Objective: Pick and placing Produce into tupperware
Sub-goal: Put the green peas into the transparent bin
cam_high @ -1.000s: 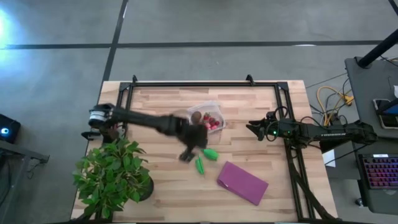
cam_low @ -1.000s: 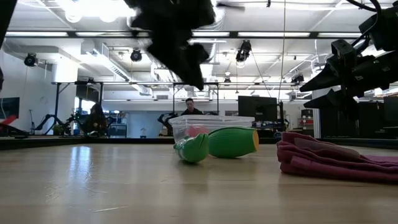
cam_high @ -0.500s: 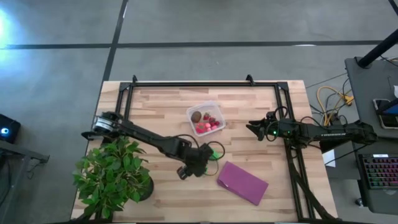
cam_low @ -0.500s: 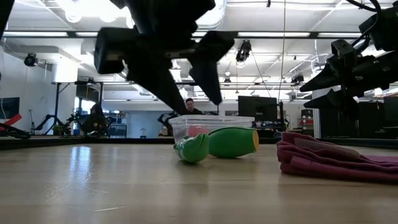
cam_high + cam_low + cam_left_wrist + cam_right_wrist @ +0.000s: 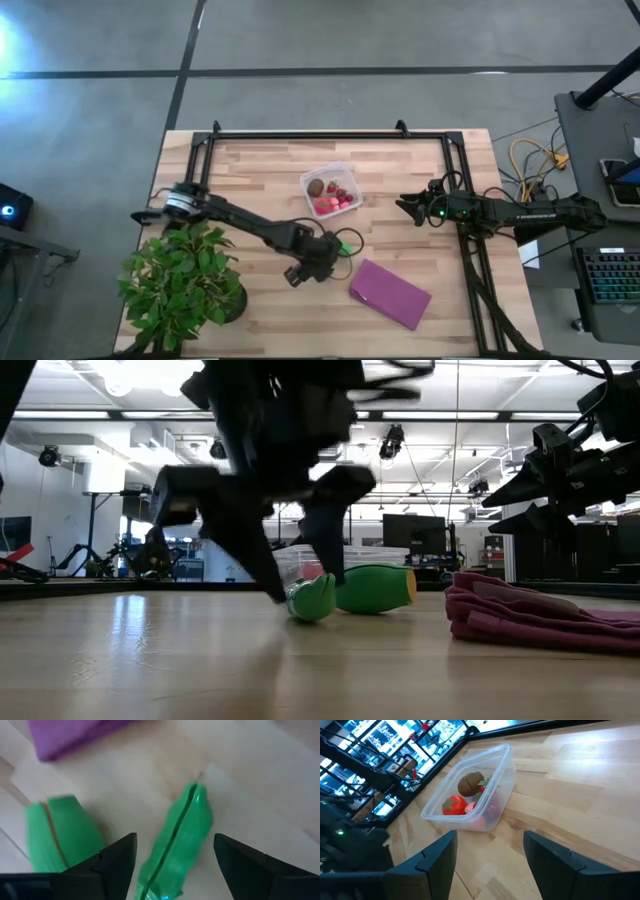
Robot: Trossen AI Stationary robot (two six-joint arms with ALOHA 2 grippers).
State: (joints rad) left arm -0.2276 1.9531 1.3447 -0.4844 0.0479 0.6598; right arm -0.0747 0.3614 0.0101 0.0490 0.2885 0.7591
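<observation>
Tabletop (image 5: 250,170) w/ tupperware (image 5: 331,189) mid-back, already holding red and brown produce. Left claw (image 5: 297,585) spread, straddling the slim green pod (image 5: 177,840) just in front of tupperware, set for pinch. Right claw (image 5: 487,852) spread, idle beside tupperware.

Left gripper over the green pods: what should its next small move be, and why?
Probably shut the fingers. The left gripper is open and down at the table, with one green pod lying between its fingers; the second green pod lies outside them. The tupperware already holds red pieces and a brown ball, so these pods are what remains. The right gripper waits open at the table's right side.
</observation>
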